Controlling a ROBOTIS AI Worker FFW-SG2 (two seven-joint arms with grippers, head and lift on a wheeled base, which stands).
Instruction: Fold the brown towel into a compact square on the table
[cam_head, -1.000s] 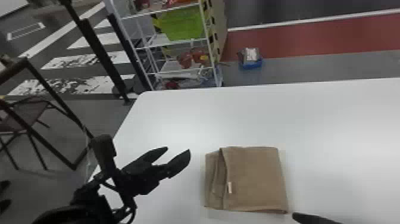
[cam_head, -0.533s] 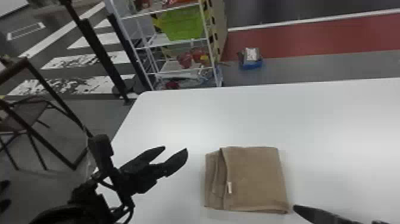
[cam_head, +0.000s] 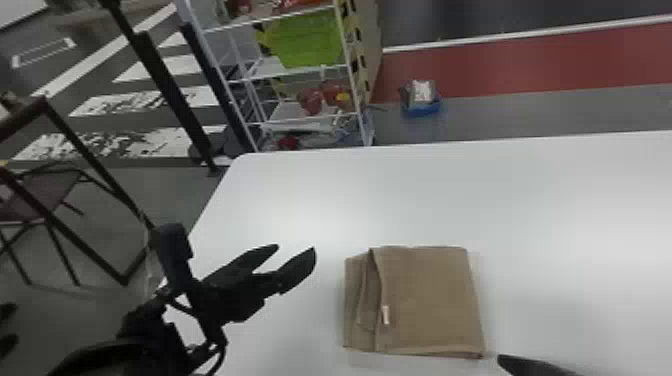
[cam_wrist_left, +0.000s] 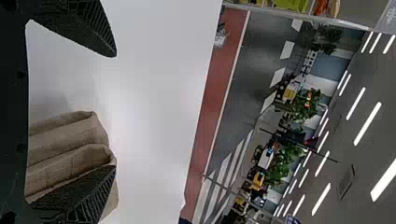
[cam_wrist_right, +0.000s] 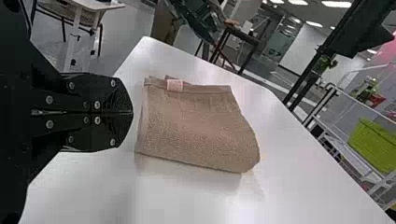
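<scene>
Head view: a brown cloth towel is lying lower right of centre, folded near-square, probably needing only straightening; black left gripper is holding fingers apart. Right wrist view: black right gripper is clenching nothing.

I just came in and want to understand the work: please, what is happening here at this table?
A two-armed robot is working on folding a brown towel on the white table. The towel lies flat, folded into a rough square, with some layers sticking out at its left side. Neither gripper holds it: the left gripper is open, off to the towel's left, and the right gripper is shut, close to its near right corner.
</scene>
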